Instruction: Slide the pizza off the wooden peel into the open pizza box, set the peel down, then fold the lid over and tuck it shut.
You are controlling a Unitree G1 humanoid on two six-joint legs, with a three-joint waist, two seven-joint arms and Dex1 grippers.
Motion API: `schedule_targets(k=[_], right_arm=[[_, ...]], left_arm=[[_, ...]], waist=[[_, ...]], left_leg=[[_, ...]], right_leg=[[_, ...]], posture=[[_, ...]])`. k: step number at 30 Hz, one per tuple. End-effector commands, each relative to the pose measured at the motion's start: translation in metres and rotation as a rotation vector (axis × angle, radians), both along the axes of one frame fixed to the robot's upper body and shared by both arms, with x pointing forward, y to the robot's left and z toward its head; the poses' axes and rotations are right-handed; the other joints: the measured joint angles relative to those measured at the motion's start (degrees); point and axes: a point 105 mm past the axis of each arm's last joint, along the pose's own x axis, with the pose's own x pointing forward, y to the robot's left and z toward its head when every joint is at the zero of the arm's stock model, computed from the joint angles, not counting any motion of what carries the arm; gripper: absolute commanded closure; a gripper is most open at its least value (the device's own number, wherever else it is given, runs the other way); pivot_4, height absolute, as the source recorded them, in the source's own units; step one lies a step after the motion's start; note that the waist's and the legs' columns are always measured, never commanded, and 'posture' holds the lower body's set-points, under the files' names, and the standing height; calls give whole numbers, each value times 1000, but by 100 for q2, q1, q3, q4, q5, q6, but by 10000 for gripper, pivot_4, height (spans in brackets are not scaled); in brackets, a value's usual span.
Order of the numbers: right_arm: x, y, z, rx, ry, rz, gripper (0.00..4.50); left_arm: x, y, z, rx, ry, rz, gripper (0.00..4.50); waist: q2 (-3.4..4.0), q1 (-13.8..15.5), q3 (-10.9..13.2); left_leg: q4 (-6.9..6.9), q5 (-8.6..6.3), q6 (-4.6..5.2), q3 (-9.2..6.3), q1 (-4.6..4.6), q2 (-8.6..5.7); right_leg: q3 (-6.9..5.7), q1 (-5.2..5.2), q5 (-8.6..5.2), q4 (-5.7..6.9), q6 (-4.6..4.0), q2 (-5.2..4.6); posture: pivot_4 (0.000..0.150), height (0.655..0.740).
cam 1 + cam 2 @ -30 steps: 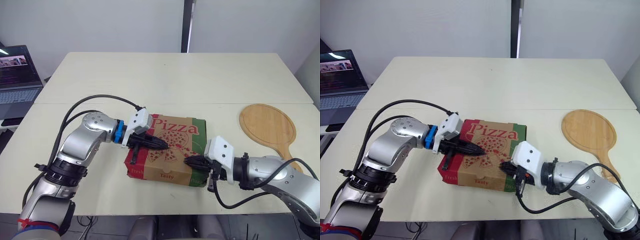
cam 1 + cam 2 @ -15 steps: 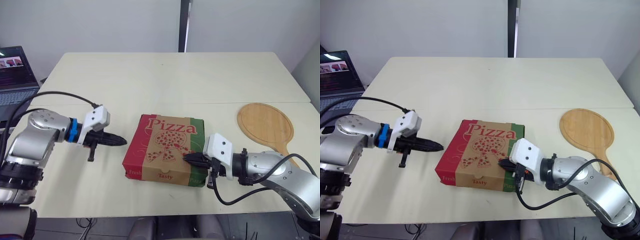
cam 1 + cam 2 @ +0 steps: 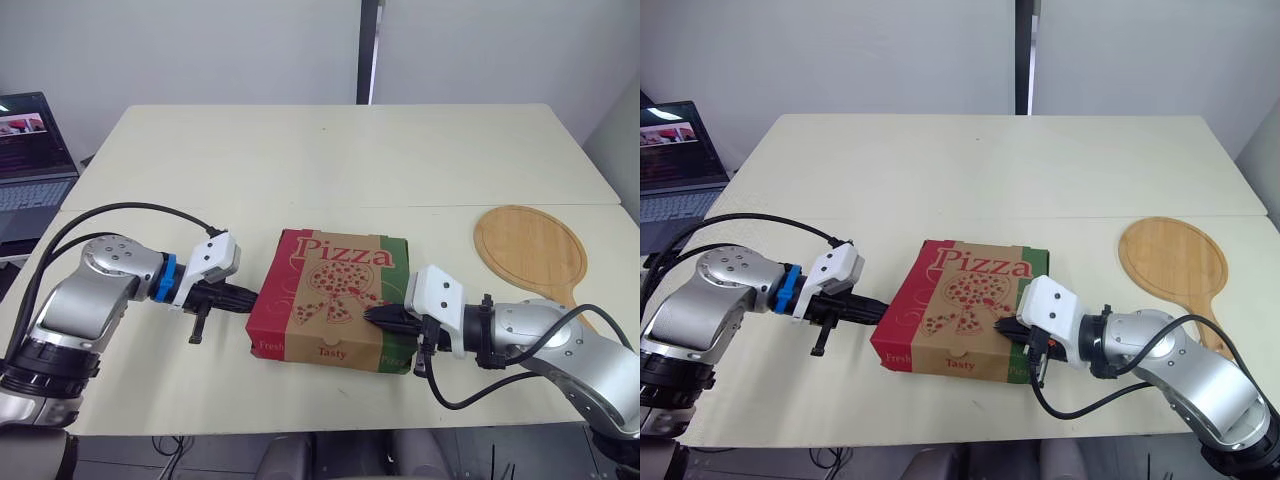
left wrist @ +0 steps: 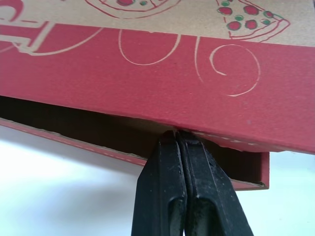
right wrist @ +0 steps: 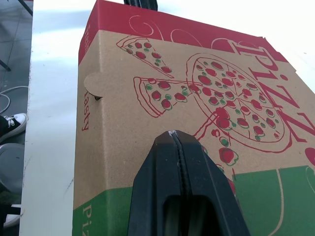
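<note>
Now the left tool (image 4: 176, 135), pinched tight and empty, touches the red side of the pizza box (image 3: 335, 290) — the right tool (image 5: 172, 134), also pinched tight, rests on its lid. The peel (image 3: 532, 250) lies apart on the counter (image 3: 330, 160).

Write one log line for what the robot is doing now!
pizza box: lid folded over | left claw: shut, tips at red side flap gap | right claw: shut, on lid | peel: on table

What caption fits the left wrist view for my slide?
Shut left gripper at the lower edge of the red side flap of the pizza box.
</note>
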Motion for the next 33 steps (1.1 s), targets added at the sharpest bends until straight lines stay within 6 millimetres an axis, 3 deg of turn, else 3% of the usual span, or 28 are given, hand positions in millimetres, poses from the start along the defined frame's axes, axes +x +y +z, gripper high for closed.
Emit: schedule_targets(k=[1,11,18,25,28,31,33], right_arm=[[-2,1,4,8,-25,17,44788],[-1,0,-5,-35,-41,21,44788],[-1,-3,-12,-64,-52,24,44788],[-1,-4,-10,-54,-60,19,44788],[0,-6,3,4,-74,8,44788],[-12,-8,22,97,-38,44,38764],[-24,-10,24,94,7,85,31836]], left_arm=[[7,9,14,7,-69,34,45000],[7,13,18,-21,-76,85,45000],[17,-9,58,-211,-105,98,45000],[1,-43,35,-163,-65,-73,45000],[0,-49,25,-144,-61,-109,45000],[2,-53,23,-150,-60,-118,45000],[4,-53,23,-152,-61,-120,45000]], waist=[[0,0,0],[0,-2,0],[-3,10,-2],[-3,-10,-2],[-3,-8,-2],[-3,-3,-2],[-3,0,-2]], left_leg=[[0,0,0,0,0,0],[0,0,-1,-1,0,0],[3,1,-2,-4,-4,0],[1,8,-15,0,0,0],[2,8,-15,0,-1,-1],[2,8,-14,0,-2,-1],[2,8,-14,-2,-2,0]], right_leg=[[0,0,0,0,0,0],[-1,-1,0,0,0,0],[-5,0,0,1,0,0],[1,-1,0,2,0,0],[1,0,0,1,0,0],[2,-1,0,0,0,0],[1,0,0,0,0,0]], posture=[[1500,7350],[1500,7350],[1500,7350],[1500,7350],[1500,7350],[1500,7350],[1500,7350]])
